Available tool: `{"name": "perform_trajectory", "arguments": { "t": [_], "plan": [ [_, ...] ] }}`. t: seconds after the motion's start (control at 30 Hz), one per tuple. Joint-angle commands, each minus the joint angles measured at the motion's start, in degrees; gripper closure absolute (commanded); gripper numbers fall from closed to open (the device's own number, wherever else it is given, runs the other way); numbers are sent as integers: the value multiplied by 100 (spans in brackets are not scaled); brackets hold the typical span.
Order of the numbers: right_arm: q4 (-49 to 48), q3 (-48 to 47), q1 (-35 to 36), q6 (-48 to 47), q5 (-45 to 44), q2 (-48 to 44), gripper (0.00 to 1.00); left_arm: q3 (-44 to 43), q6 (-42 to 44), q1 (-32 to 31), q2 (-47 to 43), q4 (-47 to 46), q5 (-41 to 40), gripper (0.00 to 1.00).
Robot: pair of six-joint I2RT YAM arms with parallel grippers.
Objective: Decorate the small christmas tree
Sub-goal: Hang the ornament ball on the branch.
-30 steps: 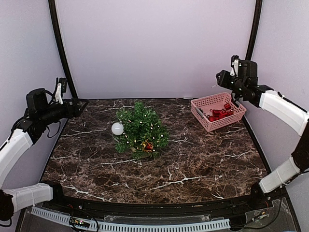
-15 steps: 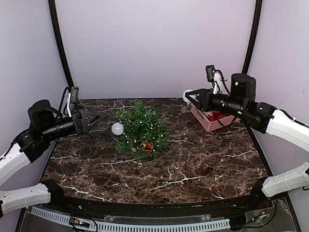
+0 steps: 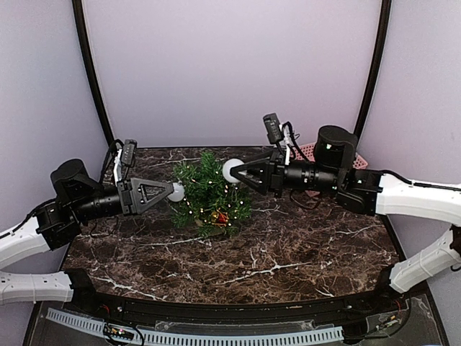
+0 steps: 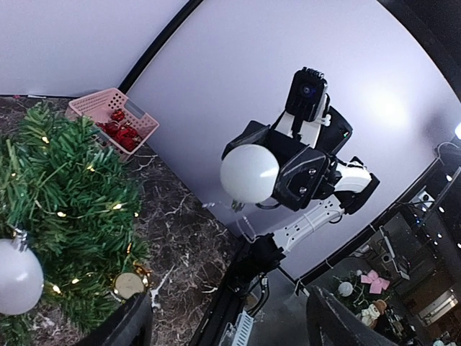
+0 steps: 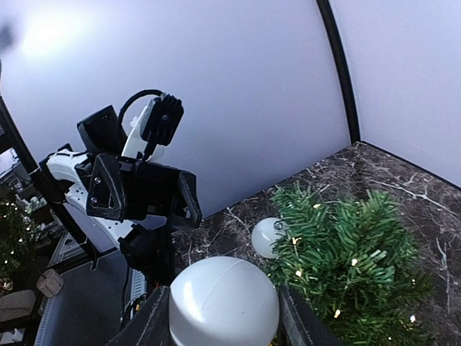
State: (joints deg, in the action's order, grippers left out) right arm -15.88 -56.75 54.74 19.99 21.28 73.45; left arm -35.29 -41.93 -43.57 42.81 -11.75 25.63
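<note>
Fingers [image 5: 296, 321] of the right gripper [image 3: 240, 174] were clamped on a white ball ornament [image 3: 231, 170], held level just above the upper right edge of the small christmas tree [image 3: 209, 193]. That tree stood upright on the dark marble table [image 3: 288, 252], left of centre, its tiny lights lit and a red and gold ornament [image 3: 218, 216] low on its front. On the left, the left gripper [image 3: 169, 191] had its jaws apart, tips beside a second white ball [image 3: 176, 192] hanging on the tree's left side, perhaps touching it. A pink basket [image 4: 115, 115] of red ornaments [image 4: 119, 132] sat at the far right.
</note>
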Motion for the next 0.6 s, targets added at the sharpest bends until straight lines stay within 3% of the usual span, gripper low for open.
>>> {"name": "perform_trajectory", "arguments": {
  "t": [0.0, 0.17, 0.3, 0.43, 0.57],
  "plan": [
    [-852, -180, 236, -115, 294, 311, 54, 25, -511, -254, 231, -1048, 316, 24],
    [-1339, -192, 345, -23, 407, 584, 54, -20, -562, -416, 615, -1135, 373, 27],
    [-1544, -272, 446, 40, 512, 732, 54, -71, -646, -601, 963, -1390, 540, 41],
    [-1767, -259, 484, 146, 610, 782, 54, -206, -584, -744, 1232, -1413, 625, 48],
    [-1882, -280, 523, 203, 645, 810, 54, -245, -640, -802, 1374, -1613, 643, 49]
  ]
}}
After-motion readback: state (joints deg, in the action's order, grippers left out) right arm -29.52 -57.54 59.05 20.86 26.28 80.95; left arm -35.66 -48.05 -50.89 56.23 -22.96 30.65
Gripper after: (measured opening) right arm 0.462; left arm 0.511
